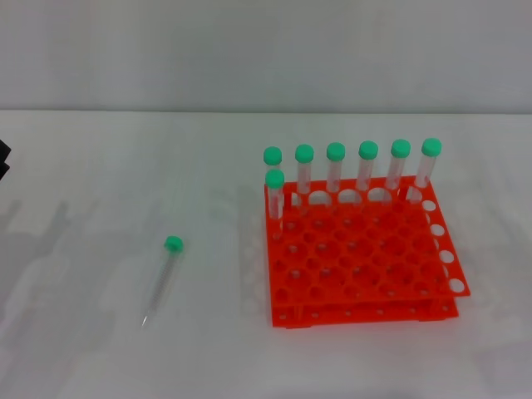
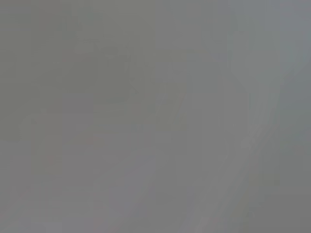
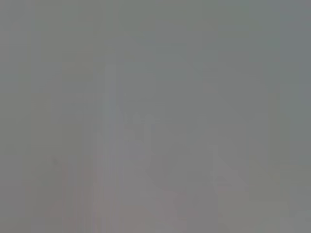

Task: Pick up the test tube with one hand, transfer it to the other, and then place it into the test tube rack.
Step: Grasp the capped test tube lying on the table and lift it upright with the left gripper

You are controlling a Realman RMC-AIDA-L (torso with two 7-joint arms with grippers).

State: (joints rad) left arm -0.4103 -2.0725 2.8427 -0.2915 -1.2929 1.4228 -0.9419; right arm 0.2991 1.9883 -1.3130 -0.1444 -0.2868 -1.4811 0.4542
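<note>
Orange rack: the test tube rack (image 1: 362, 262) is bright orange plastic in two tiers, standing on the right half of the white table (image 1: 100, 158).
Tubes in the rack: seven green-capped tubes (image 1: 336, 170) stand upright, six along the far row and one just in front of that row's left end.
Loose tube: the test tube (image 1: 161, 281) lies flat on the table, well apart from the rack on its left, green cap toward the far side and pointed tip toward the near edge.
Left gripper: only a black sliver of the left gripper (image 1: 3, 160) shows at the left edge of the head view, well apart from the loose tube; whether its fingers are wide or narrow cannot be told.
Right gripper: out of the head view.
Head view against wrist views: the head view alone shows table, rack and tubes; both wrist views show only a featureless grey field with nothing to make out.
</note>
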